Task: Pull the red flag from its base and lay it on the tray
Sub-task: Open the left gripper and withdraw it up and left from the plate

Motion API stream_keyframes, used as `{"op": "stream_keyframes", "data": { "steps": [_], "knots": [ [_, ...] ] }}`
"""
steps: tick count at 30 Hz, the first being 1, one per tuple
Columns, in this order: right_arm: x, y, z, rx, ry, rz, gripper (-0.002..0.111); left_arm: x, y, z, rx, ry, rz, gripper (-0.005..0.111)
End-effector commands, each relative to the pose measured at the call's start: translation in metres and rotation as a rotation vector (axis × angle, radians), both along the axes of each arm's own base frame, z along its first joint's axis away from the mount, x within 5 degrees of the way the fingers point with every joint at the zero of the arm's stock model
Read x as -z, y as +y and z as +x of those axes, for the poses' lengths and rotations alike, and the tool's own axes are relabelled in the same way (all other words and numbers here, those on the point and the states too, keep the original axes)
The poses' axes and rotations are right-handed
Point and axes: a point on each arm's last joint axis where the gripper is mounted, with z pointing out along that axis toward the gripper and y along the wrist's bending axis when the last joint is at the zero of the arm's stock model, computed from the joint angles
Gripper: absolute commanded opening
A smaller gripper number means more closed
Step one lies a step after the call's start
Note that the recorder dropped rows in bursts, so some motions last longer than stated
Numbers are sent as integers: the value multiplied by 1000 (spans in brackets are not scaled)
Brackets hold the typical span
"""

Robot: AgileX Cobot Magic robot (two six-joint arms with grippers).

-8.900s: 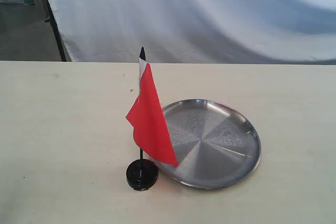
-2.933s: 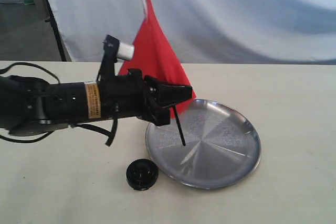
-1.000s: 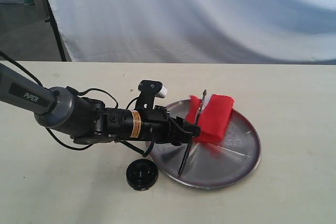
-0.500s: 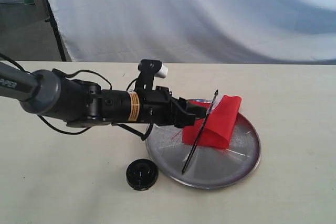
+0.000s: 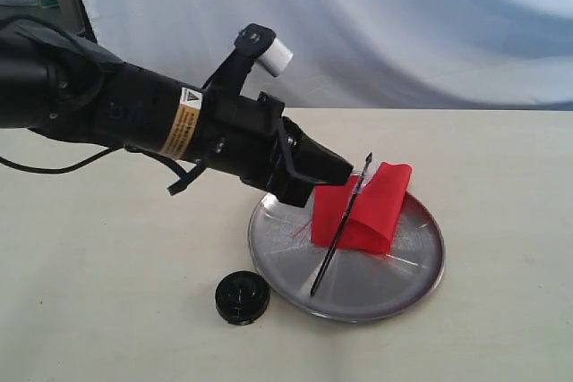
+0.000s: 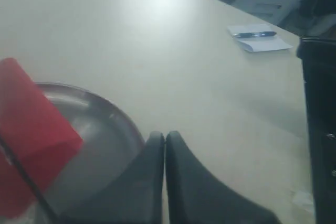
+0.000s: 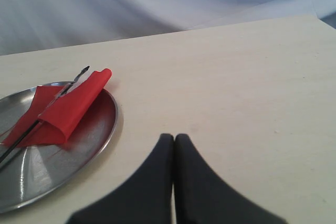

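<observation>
Found red flag (image 5: 369, 210) lying folded on tray (image 5: 403, 276), centre-right of frame, apart from base (image 5: 242, 297) at lower centre. Saw left jaws and right jaws each pressed together, empty. Judged laying done; called only for lifting clear.

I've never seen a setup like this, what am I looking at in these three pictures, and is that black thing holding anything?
It is a robot with two arms, each ending in jaws for gripping. The wide picture comes from a camera off the robot: the black left arm hangs by a steel tray on a pale table. A red flag lies on the tray; its round black base sits on the table beside the tray. The other two pictures come from a camera on each wrist, looking past that arm's jaws. Both pairs of jaws are shut and hold nothing. The right arm is outside the wide picture.
</observation>
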Motion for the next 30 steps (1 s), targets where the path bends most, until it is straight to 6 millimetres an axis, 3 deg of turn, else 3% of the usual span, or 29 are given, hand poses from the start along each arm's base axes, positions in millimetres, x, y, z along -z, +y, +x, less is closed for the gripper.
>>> {"op": "stream_keyframes", "data": {
  "steps": [1, 9, 14, 23, 30],
  "knots": [
    [1, 0, 0, 6, -5, -1, -1, -6, 7, -27, 51, 39, -1, 0],
    [0, 0, 0, 6, -7, -1, -1, -16, 35, -73, -54, -23, 28, 0],
    [0, 0, 0, 6, -8, -1, -1, -34, 55, -125, -24, -122, -30, 0],
    [0, 0, 0, 6, -8, -1, -1, -44, 95, -214, -48, -321, -145, 0],
    [0, 0, 0, 6, -8, -1, -1, -40, 115, -260, -41, -490, -201, 0]
  ]
}}
